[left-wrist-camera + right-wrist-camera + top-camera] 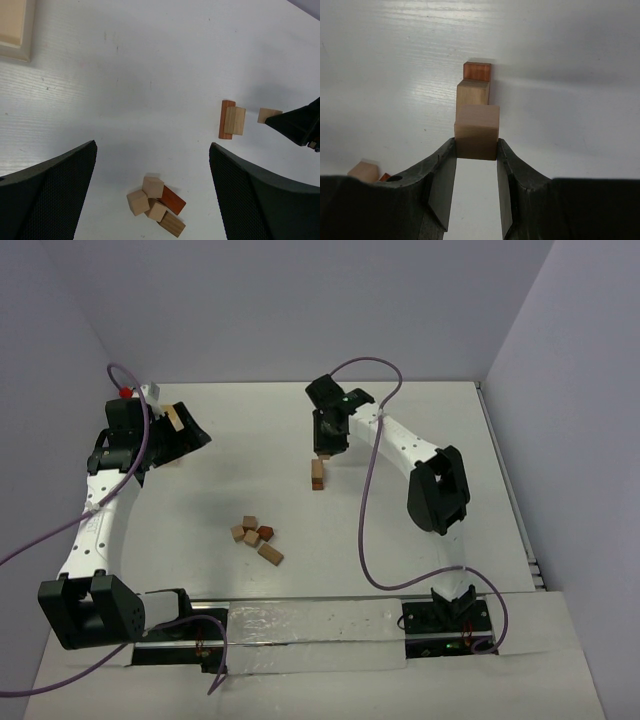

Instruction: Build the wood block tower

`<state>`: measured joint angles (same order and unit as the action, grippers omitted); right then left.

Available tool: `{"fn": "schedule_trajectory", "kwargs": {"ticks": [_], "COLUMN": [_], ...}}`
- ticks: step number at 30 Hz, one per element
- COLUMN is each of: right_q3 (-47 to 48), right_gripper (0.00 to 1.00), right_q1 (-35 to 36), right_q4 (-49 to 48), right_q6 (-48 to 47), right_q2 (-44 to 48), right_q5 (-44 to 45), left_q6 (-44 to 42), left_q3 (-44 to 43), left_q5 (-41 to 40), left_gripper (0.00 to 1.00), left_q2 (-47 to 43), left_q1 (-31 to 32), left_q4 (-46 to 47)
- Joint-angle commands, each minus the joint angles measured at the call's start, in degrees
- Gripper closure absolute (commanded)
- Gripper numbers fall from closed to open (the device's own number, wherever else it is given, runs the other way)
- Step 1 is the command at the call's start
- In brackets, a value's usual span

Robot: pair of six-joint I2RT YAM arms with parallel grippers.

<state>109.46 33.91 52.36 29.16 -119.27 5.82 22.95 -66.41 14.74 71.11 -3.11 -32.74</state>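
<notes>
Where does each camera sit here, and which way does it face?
Top external: fixed above and behind the robot, looking down on the table; the left arm and right arm show, bases at bottom.
Left wrist: on the left arm, looking down at the loose blocks and the tower; the open left gripper frames the view.
Right wrist: looks along the right gripper, shut on a tan block, towards the tower.
Shared: all three views show the tower.

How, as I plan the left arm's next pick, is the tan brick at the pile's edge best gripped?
Grip the tan brick across its long faces, bringing the open left end effector straight down. It lies flat at the outer edge of the pile; the outward face is clear, but the reddish block sits close to the inward one.
</notes>
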Motion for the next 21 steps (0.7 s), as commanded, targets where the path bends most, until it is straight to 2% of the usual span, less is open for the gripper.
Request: {"fn": "schedule_trajectory", "kwargs": {"ticks": [1, 7, 21], "right_q3": [3.7, 3.9, 4.5], "right_gripper": [1.00, 1.00, 1.00], "right_q1": [0.1, 0.2, 0.9], "right_q4": [0.7, 0.8, 0.9], "right_q6": [1.1, 1.7, 2.4], "right_q2": [-1.3, -3.1, -4.5], "right_q5": [-0.5, -3.5, -2.9], "left_q6": [0.7, 0.9, 1.1], "left_q3": [-0.8, -0.8, 0.1], "left_q5": [-0.3, -0.2, 0.1], "left_gripper": [0.01, 0.01, 0.01], "left_q2": [-0.2, 0.3, 0.1], "left_q1": [-0.2, -0.3, -0.2], "left_q4": [2.9, 3.1, 3.8]}}
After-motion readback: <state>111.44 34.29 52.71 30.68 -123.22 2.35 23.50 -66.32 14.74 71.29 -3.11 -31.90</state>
